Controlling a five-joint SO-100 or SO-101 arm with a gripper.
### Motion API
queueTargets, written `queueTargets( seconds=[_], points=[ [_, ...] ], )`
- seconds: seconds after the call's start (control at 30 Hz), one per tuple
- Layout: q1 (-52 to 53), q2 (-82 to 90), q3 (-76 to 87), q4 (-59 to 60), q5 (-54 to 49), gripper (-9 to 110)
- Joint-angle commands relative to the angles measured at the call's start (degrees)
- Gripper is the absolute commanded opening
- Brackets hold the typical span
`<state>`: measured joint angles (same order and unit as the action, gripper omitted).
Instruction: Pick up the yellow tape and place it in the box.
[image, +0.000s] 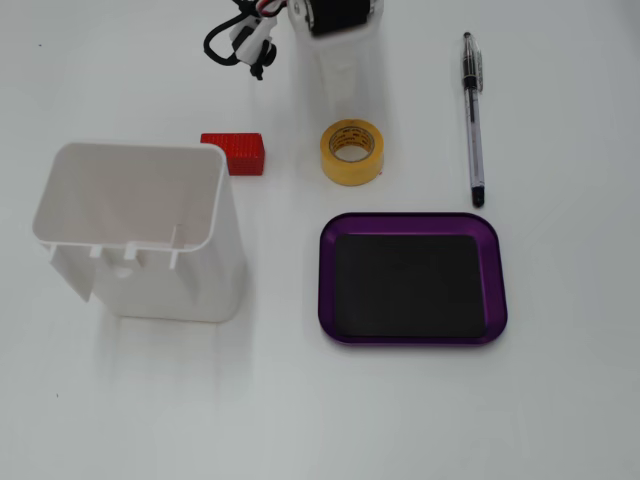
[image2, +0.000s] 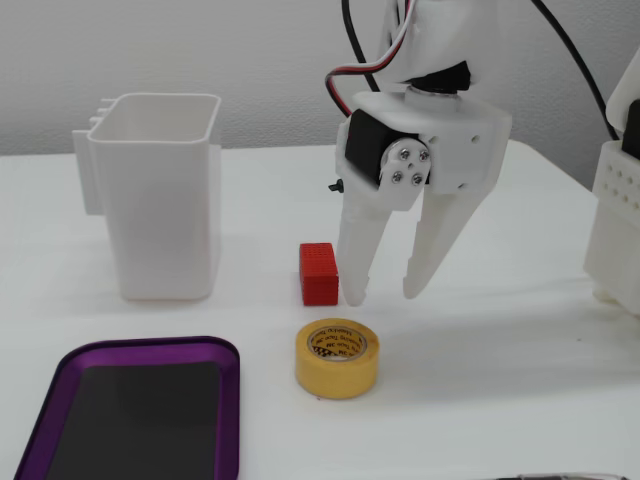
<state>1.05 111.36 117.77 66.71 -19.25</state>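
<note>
Yellow tape (image2: 338, 357) lies outside the box (image2: 225, 352).
The side-on fixed view shows the gripper (image2: 385, 292), fingers apart, behind it.

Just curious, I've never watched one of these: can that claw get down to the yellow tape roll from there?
Probably yes. The gripper hangs with its jaws open just behind the yellow tape, nothing between them. The red block sits off to the side.

Yellow tape (image: 352, 152), purple box (image: 412, 339) with black floor, red block (image: 233, 153).
</note>
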Motion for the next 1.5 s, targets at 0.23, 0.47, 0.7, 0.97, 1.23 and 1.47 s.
queueTargets(
  seconds=[0.23, 0.47, 0.7, 0.97, 1.23, 1.47],
  points=[
    [-2.11, 0.00, -0.26, -5.71, 2.72, 13],
    [-2.02, -0.09, 1.67, -6.24, 2.64, 13],
    [-2.02, -0.09, 8.09, -12.13, 2.64, 13],
    [-2.02, -0.09, 8.79, -12.92, 2.64, 13],
    [-2.02, -0.09, 14.68, -19.51, 2.29, 13],
    [-2.20, 0.09, 15.64, -20.30, 2.64, -2]
  ],
)
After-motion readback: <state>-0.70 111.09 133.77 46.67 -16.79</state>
